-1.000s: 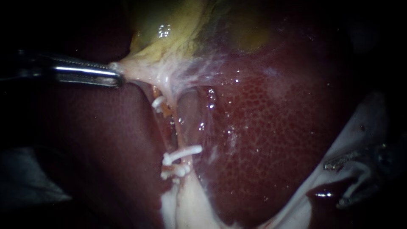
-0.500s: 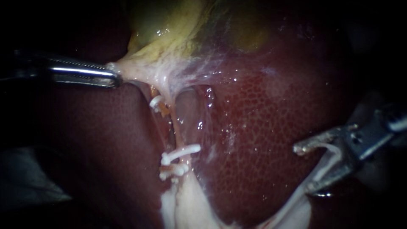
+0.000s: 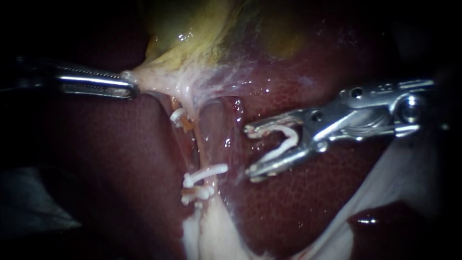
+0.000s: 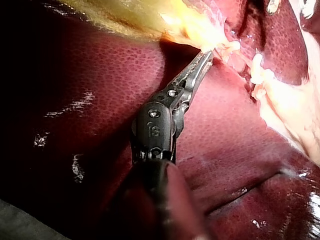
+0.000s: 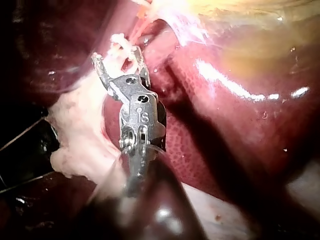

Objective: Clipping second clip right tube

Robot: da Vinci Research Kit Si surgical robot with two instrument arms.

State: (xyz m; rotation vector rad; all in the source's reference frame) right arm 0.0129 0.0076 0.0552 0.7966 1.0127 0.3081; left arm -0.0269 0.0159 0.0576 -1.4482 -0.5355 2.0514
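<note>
Nearby, right instrument [image 3: 250,151] pincer holds white clip [image 3: 288,139] near tube [image 3: 202,149]; left instrument [image 3: 132,86] pincer clamps gallbladder [image 3: 192,38].

Tube [image 3: 204,151] between left instrument [image 3: 128,87] at gallbladder [image 3: 192,38] and clip [image 3: 288,139] in right instrument [image 3: 250,151]

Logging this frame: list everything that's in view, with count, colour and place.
liver: one, dark red, mottled, the background
gallbladder: one, yellow-green, above the liver
tube: one clearly seen, pale pink, from the gallbladder down to the low clips
placed clips: three, white, one high, two low
pale tissue: whitish, below the low clips
loaded clip: one, white, open, in the right instrument's jaws
left instrument: silver, jaws shut on the gallbladder's pale neck
right instrument: silver, jaws apart holding the loaded clip, short of the tube
</note>
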